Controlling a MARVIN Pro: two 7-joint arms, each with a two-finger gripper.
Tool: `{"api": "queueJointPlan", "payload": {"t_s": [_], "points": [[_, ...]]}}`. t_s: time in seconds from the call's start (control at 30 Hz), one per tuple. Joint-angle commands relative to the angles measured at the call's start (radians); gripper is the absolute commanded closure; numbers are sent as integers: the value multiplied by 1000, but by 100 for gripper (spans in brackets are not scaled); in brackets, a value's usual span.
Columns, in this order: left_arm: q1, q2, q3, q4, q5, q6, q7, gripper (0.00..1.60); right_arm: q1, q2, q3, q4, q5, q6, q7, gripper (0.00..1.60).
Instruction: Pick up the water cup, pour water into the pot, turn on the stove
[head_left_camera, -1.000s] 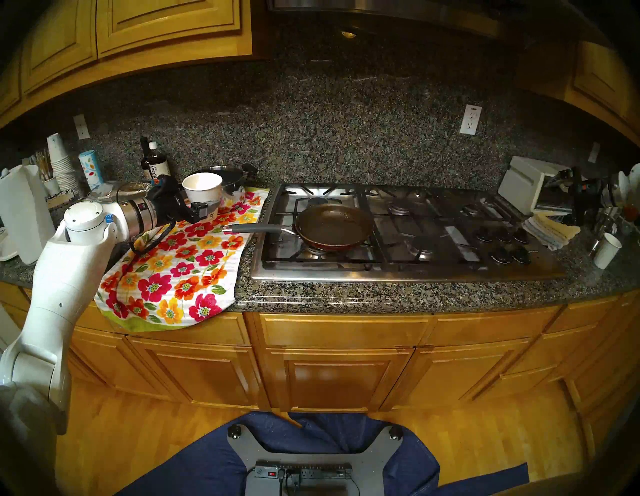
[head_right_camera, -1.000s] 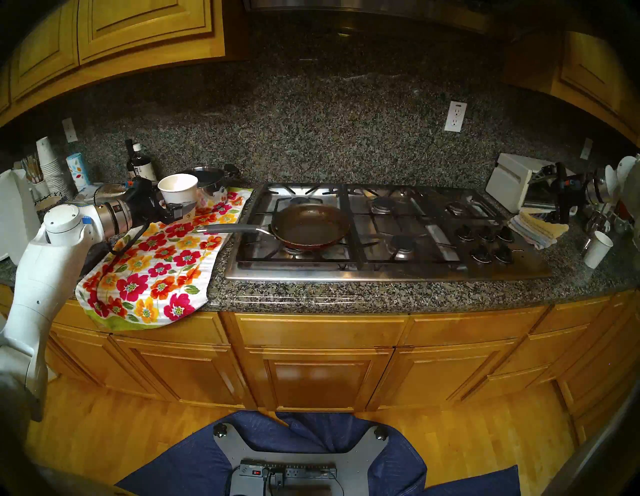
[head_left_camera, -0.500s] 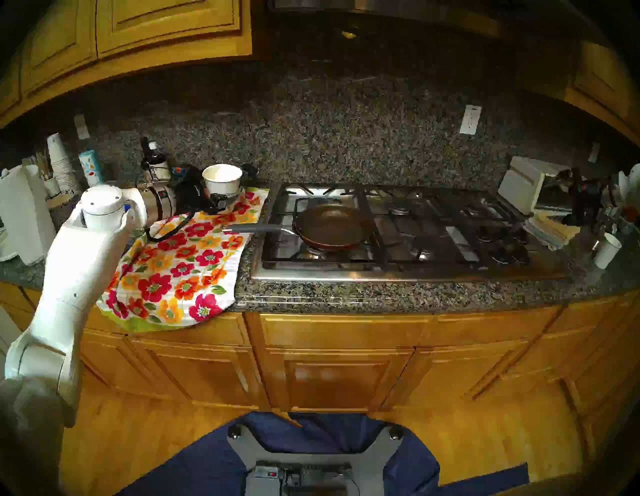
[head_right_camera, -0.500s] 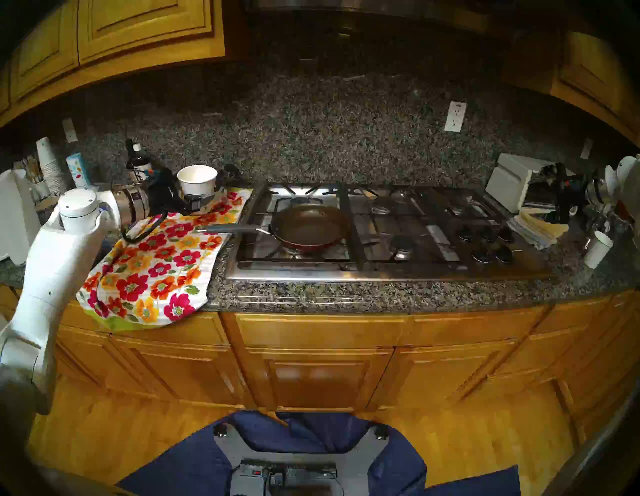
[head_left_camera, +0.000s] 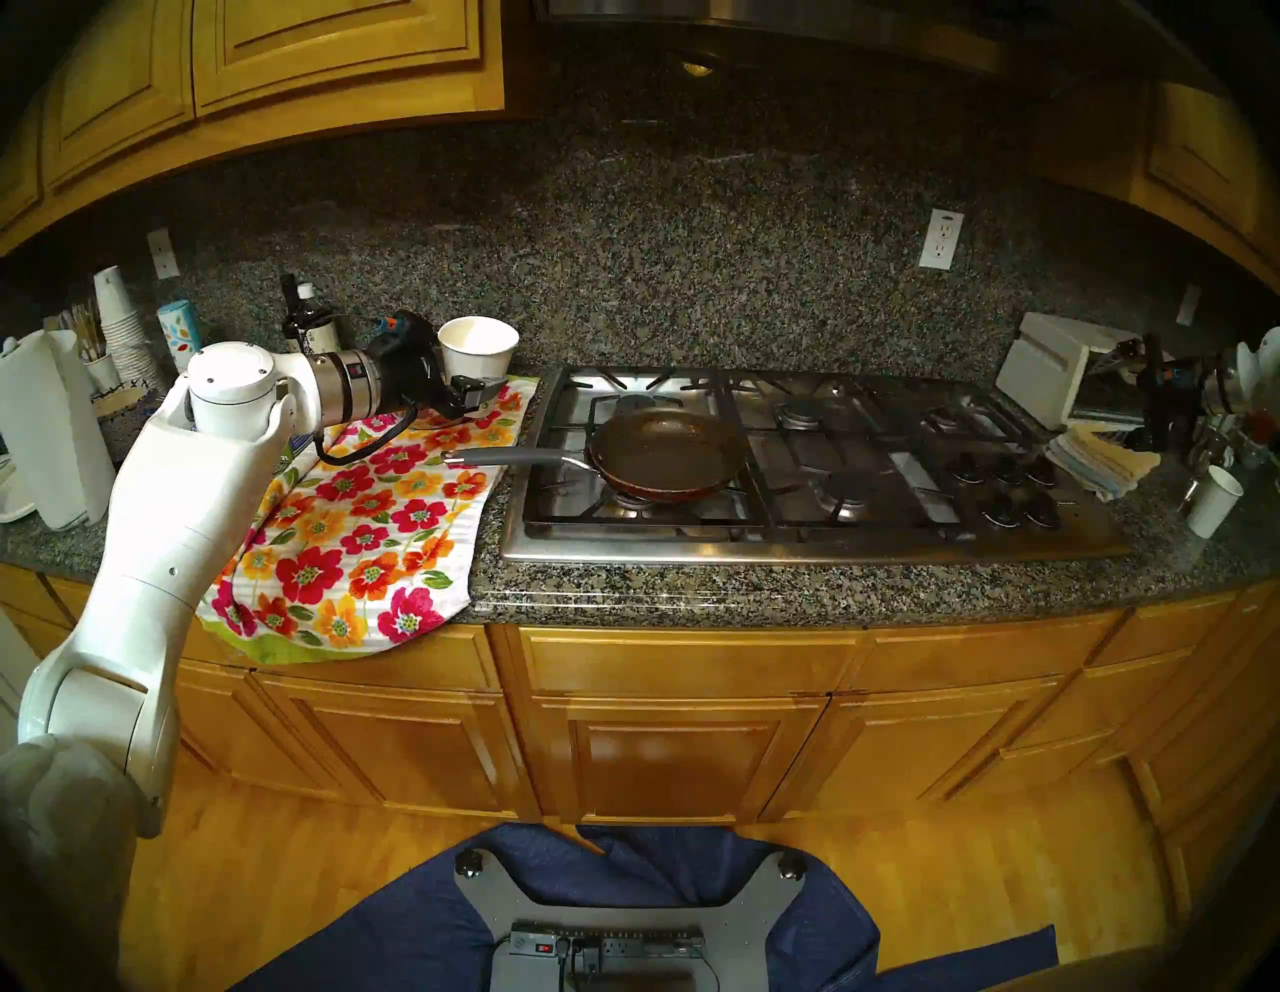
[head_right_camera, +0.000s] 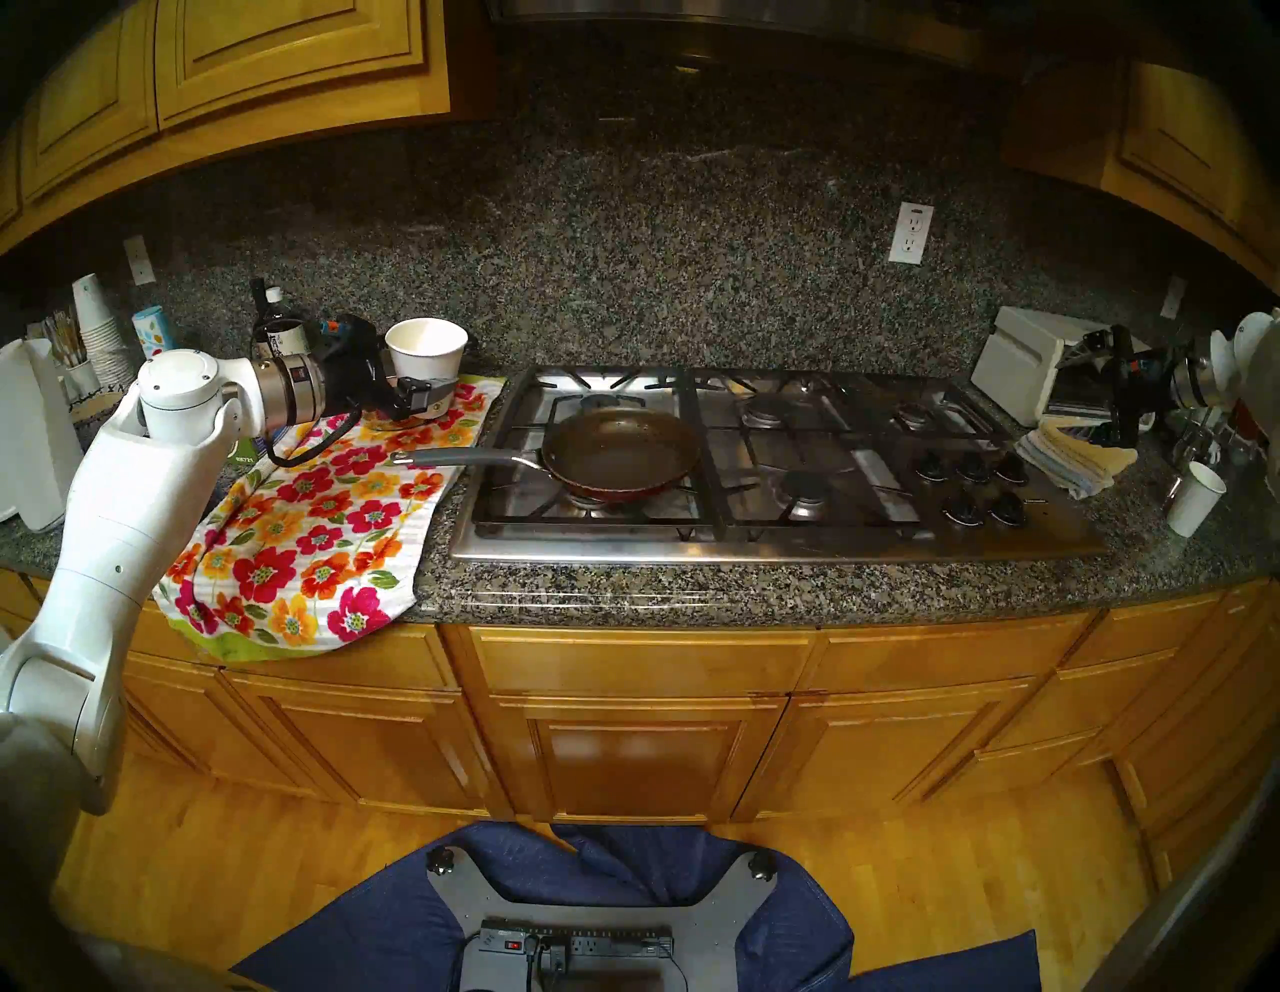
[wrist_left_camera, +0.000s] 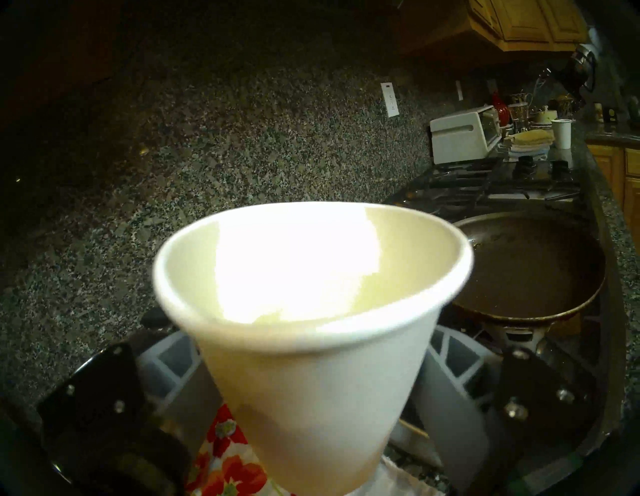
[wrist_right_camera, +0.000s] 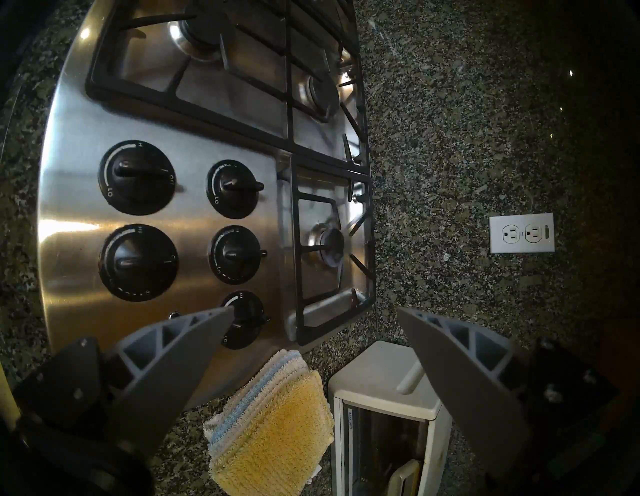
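Observation:
My left gripper (head_left_camera: 476, 389) is shut on the water cup (head_left_camera: 478, 346), a white tapered paper cup, upright above the back corner of a floral towel, just left of the stove (head_left_camera: 831, 548). In the left wrist view the cup (wrist_left_camera: 311, 346) fills the middle between my grey fingers (wrist_left_camera: 450, 374). The pot (head_left_camera: 668, 450), a dark frying pan with a grey handle, sits on the front left burner, right of the cup; it also shows in the left wrist view (wrist_left_camera: 526, 266). My right gripper (wrist_right_camera: 315, 311) is open and empty above the counter right of the black knobs (wrist_right_camera: 138, 176).
A floral towel (head_left_camera: 360, 526) covers the counter left of the stove. A white toaster oven (head_left_camera: 1046, 367), folded cloths (head_left_camera: 1101, 461) and a small white cup (head_left_camera: 1215, 499) stand right of it. A dark bottle (head_left_camera: 308, 319), stacked paper cups (head_left_camera: 121, 325) and paper towels (head_left_camera: 48, 429) stand at back left.
My left gripper has carried the cup up and to the right, toward the stove's left edge. The right arm and the pan have not moved.

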Motion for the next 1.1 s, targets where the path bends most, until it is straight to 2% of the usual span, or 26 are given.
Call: {"api": "queueJointPlan", "payload": {"t_s": [0.0, 0.5, 1.07], "points": [[-86, -17, 4, -54, 10, 3, -1, 46, 28, -1, 4, 20, 3, -1, -1, 0], [-92, -39, 53, -121, 78, 51, -6, 47, 28, -1, 4, 20, 3, -1, -1, 0], [-139, -88, 143, -172, 184, 116, 1, 53, 28, -1, 4, 20, 3, -1, -1, 0]]}}
